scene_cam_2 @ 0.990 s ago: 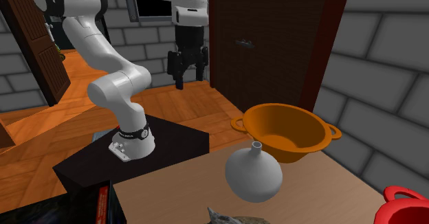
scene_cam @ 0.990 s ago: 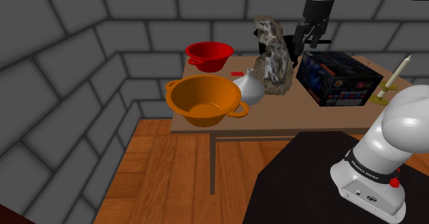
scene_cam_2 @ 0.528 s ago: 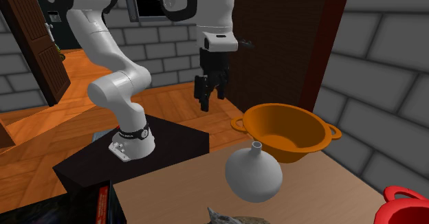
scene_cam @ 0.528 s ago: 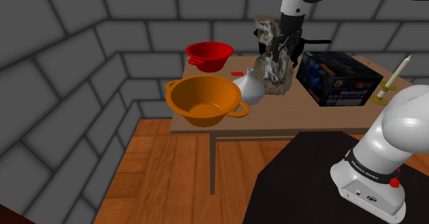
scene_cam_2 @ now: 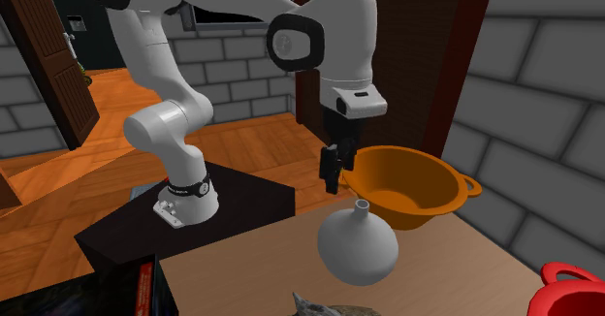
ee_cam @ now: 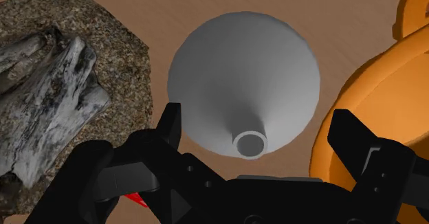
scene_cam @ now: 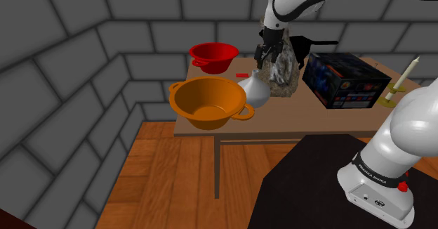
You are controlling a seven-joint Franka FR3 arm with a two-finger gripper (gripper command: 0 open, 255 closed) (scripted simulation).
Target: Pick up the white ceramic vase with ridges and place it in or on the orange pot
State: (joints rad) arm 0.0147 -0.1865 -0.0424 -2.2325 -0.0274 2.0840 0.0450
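The jaws hang open just above the narrow neck of the vase (ee_cam: 244,78), not touching it. The pale grey vase stands upright on the table (scene_cam: 302,115), between the orange pot (scene_cam: 208,101) and a rock with driftwood (ee_cam: 55,99).
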